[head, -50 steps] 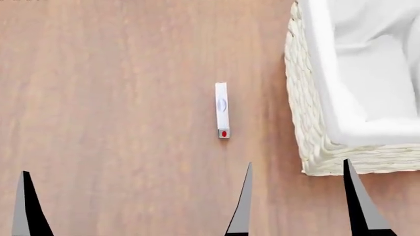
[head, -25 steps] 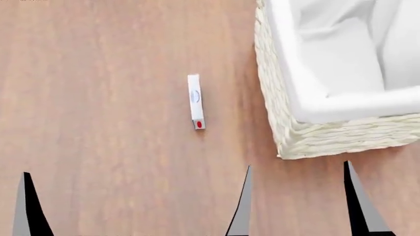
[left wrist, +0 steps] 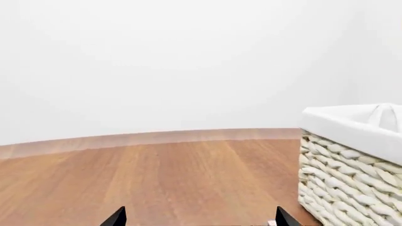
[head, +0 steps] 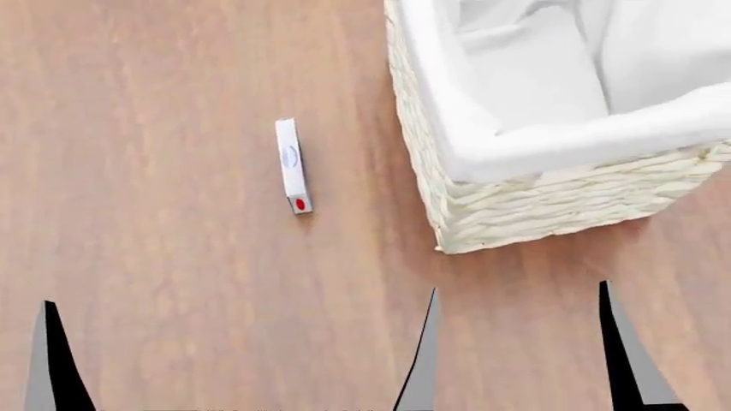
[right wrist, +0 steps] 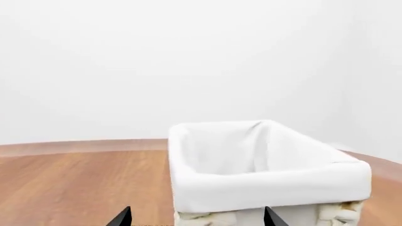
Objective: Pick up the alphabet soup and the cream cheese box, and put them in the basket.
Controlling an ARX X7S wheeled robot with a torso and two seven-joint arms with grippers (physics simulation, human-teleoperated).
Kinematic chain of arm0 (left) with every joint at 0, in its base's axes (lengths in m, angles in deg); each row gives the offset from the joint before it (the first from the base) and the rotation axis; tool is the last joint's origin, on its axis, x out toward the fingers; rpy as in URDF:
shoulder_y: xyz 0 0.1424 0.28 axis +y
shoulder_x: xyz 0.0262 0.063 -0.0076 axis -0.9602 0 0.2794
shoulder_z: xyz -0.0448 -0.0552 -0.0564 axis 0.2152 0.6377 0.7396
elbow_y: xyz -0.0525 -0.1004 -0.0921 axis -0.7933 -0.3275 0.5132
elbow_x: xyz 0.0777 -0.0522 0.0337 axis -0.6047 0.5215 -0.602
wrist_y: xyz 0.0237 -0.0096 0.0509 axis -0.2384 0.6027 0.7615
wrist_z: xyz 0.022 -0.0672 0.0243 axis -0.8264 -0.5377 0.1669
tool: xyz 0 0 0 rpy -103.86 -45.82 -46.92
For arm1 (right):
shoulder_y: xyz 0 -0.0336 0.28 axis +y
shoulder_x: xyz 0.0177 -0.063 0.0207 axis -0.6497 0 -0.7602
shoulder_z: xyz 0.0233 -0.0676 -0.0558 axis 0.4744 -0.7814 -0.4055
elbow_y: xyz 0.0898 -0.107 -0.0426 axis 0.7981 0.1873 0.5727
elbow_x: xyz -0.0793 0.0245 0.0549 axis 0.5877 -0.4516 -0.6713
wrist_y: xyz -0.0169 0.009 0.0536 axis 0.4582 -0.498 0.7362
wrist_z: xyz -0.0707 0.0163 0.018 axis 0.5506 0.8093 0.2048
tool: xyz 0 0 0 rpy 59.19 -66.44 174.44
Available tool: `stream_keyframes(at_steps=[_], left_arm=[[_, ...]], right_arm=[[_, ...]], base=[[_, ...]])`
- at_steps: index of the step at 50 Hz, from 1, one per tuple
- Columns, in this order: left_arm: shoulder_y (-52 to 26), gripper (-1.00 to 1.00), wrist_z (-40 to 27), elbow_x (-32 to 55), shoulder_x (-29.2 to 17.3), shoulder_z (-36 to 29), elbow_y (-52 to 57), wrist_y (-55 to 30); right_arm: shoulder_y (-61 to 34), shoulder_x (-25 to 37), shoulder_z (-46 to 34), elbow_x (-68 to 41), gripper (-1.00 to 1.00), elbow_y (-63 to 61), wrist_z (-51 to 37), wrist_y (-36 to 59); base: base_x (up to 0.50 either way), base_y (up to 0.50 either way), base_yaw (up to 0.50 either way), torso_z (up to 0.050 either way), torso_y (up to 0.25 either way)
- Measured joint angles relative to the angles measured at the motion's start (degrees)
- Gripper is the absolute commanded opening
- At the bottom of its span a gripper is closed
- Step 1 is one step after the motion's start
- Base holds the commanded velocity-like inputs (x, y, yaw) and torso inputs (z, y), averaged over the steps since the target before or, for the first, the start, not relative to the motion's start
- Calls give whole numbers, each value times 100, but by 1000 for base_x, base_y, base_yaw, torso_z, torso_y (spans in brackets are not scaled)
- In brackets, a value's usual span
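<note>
Head view shows the cream cheese box [head: 291, 165] standing on its thin edge on the wooden desk [head: 149, 257], left of centre in the upper half of the frame, with the basket [head: 525, 205] just beside it at upper right. No alphabet soup can is visible in any view, so the box is the sensible first target.

Both pincers sit at the bottom edge. The right pincer has its fingertips spread wide and holds nothing. The left pincer [head: 622, 347] shows only one tip, so I cannot tell its opening, though in the left wrist view it seems parted and empty [right wrist: 196, 217].

The box lies ahead of the left pincer, so that arm suits. I would bring it down from above, straddling the narrow faces. The carton looks light and tippy, so close gently and squarely, then lift over the basket's liner rim.
</note>
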State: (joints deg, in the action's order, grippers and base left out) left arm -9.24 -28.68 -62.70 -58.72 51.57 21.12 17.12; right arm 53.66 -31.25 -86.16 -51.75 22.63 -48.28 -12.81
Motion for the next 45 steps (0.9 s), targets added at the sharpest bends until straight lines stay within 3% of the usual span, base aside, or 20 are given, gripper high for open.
stream_keyframes(at_steps=[45], left_arm=[[27, 100, -90, -1, -78, -66, 34, 19]], right_arm=[[22, 81, -48, -16, 100, -13, -92, -43]], base=[[0, 0, -260, 0, 0]])
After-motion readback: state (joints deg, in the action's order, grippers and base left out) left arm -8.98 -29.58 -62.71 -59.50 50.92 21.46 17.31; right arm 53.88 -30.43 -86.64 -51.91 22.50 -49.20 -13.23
